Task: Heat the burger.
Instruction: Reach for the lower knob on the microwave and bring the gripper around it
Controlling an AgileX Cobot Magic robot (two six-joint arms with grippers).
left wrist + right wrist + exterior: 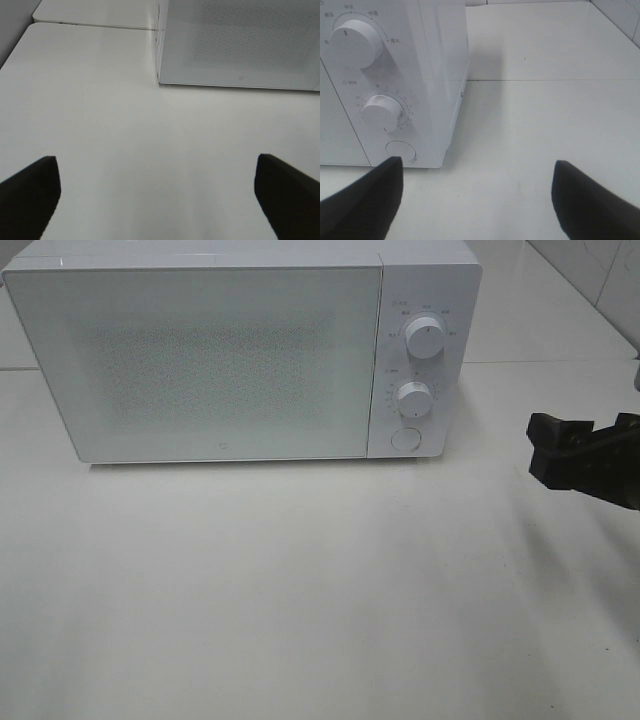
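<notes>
Left claw (157, 195): spread wide, empty, over white counter (100, 100).
Right claw (477, 195): spread wide, empty, near boxy white microwave (437, 75).
Hidden: microwave interior, behind speckled door (200, 360).

My right claw (476, 167) is black, and my left claw (156, 162) has the same black. In front of both claws is the microwave (425, 280), white all over. Its door (200, 365) is pale grey-white, with a fine pattern of tiny grey dots in the middle part and a plain band around it. Close to my right claw the upper knob (352, 42) is white with one thin dark line. The lower knob (380, 112) is white with a dark line too, and small grey signs are printed around both. The round button (400, 150) is white. The table (300, 590) under my claws is plain white, crossed by a thin grey seam (545, 79).
</notes>
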